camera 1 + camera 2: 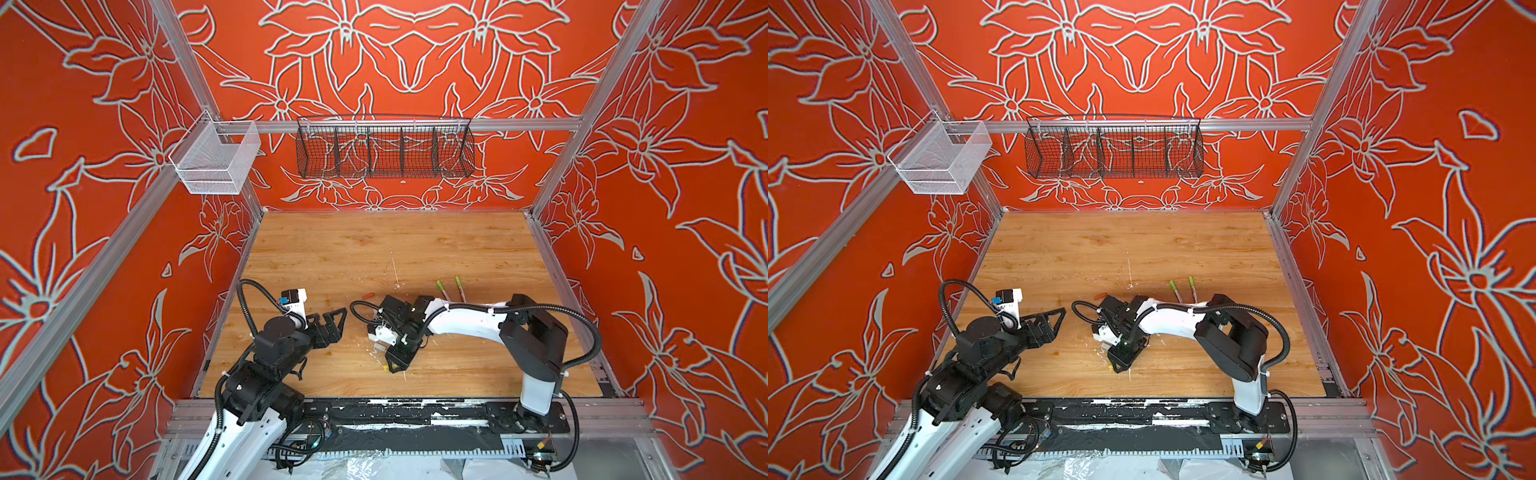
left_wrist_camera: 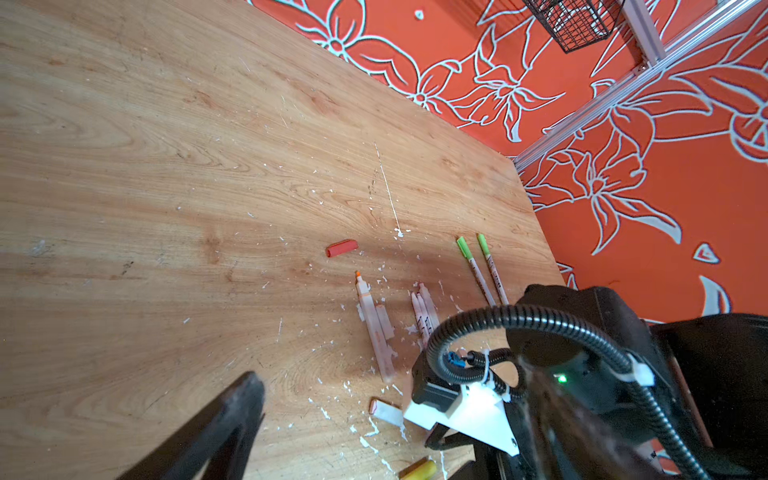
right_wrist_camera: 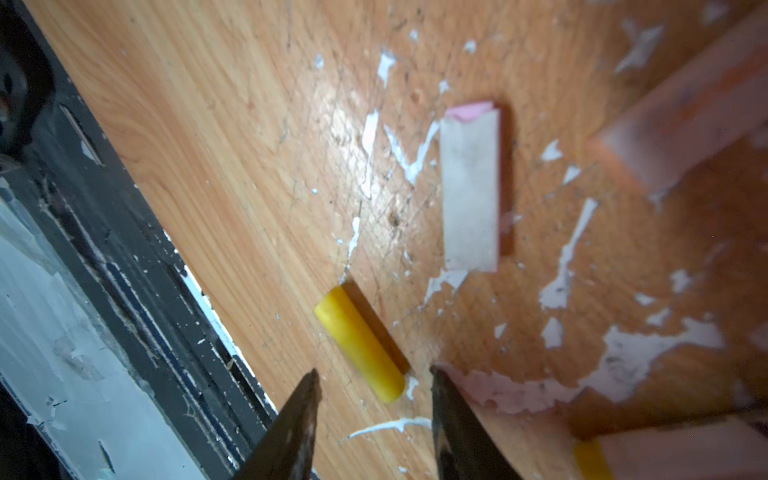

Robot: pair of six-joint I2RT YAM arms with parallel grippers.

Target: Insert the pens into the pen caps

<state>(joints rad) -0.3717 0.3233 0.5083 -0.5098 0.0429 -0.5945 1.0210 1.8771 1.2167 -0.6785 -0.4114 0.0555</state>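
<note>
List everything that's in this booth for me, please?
wooden table: one, light brown, paint-flecked, the floor of the booth
green-capped pens: two, pale barrels, side by side toward the right wall
orange-tipped pen: one, uncapped, mid-table
other pale pens: count unclear, partly under the right arm
orange-red cap: one, lying alone
yellow cap: one, near the front edge
pale cap: one, pink end, beside the yellow cap
black wire basket: one, back rail
white mesh basket: one, left rail
left gripper: one, black, open, over the table's left
right gripper: one, black, open around the yellow cap's end
</note>
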